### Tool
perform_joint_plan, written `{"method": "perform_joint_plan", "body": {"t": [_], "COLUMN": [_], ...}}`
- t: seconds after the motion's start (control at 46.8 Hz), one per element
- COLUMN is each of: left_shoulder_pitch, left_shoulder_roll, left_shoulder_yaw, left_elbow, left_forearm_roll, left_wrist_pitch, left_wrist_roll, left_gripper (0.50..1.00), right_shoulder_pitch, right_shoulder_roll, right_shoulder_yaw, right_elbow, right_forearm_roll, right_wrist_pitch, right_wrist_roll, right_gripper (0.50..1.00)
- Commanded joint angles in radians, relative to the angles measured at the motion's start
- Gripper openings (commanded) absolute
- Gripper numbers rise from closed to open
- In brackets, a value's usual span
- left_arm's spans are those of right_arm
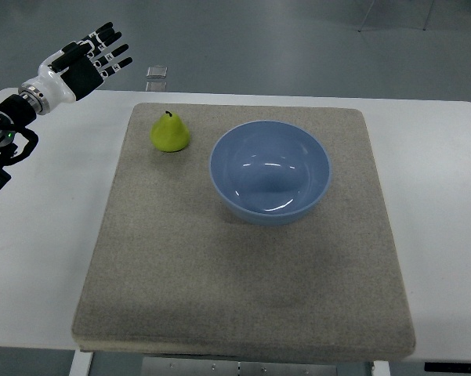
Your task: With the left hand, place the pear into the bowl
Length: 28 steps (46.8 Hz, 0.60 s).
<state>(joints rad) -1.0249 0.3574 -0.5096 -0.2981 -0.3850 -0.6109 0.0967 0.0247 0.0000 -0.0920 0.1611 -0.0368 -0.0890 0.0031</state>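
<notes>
A yellow-green pear [170,132] stands upright on the grey mat [243,274], near its far left corner. Just to its right sits a blue bowl [270,171], with nothing inside it. My left hand [94,56] hovers high at the upper left, beyond the table's far edge, up and to the left of the pear and well apart from it. Its black and white fingers [110,48] are stretched out and hold nothing. The right arm does not show.
The mat lies on a white table [47,258]. A small clear square object [157,72] lies on the floor beyond the table's far edge. Grey floor fills the background.
</notes>
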Motion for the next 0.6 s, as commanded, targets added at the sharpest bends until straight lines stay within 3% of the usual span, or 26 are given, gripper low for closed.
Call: {"method": "perform_joint_plan", "body": {"t": [0.0,0.577], "left_shoulder_pitch": [-0.001,0.002], "left_shoulder_roll": [0.000,0.011], "left_shoulder_yaw": [0.000,0.002], "left_elbow": [-0.001,0.031], "left_forearm_roll": [0.000,0.000], "left_wrist_pitch": [0.000,0.000], "left_wrist_roll": [0.000,-0.018], "left_gripper": [0.994,0.994], "right_shoulder_pitch": [0.000,0.000], "right_shoulder_roll": [0.000,0.000], "right_shoulder_yaw": [0.000,0.000], "right_elbow": [0.000,0.000], "right_forearm_roll": [0.000,0.000], "right_wrist_pitch": [0.000,0.000], "right_wrist_roll": [0.000,0.000], "right_gripper": [0.924,0.926]}}
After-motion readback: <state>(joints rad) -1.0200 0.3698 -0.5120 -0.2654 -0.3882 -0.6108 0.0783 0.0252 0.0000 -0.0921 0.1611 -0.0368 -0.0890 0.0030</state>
